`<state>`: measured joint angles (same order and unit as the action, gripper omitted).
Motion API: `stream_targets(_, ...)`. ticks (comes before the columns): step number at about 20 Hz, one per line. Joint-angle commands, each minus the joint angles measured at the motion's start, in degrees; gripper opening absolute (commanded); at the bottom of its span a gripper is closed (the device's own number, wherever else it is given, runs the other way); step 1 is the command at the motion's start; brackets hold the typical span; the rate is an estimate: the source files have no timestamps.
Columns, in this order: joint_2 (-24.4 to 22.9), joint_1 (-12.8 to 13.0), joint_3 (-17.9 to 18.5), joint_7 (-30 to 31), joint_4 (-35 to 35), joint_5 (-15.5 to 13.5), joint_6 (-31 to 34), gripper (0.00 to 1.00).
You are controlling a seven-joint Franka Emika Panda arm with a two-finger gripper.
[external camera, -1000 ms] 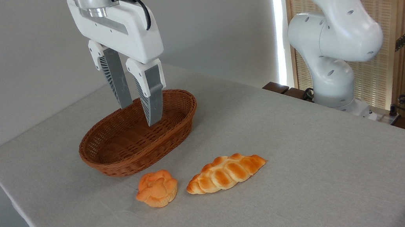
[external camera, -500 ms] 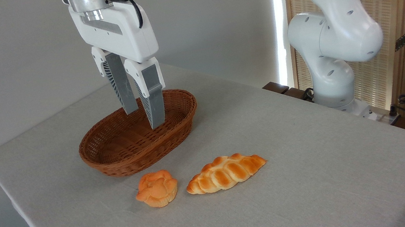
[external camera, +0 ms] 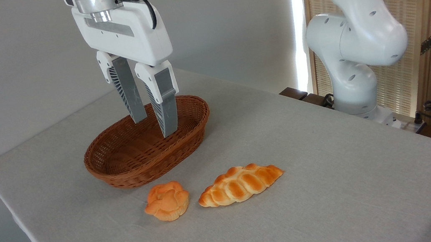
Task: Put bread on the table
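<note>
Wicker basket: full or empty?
Empty: the wicker basket shows bare weave inside; the bread and bun lie on the table.

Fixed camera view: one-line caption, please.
Empty gripper above a wicker basket; braided bread and bun on table.

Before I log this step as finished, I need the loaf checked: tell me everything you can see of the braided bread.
The braided bread is a long loaf with tapered ends, golden-orange with paler creases between its plaited bumps and a glossy crust. It looks whole. It lies flat on the grey-beige table, slanted with its right end farther back. Nothing touches it: the flower-shaped bun sits just to its left, apart.
</note>
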<state>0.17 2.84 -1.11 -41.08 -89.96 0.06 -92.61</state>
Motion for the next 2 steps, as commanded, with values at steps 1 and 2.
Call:
stream_targets(1, 0.71, 0.14, 0.23, 0.74, 1.63, 0.12, 1.90, 1.00)
stream_targets(2, 0.71, 0.14, 0.40, 0.65, 1.63, 0.12, 1.99, 1.00)
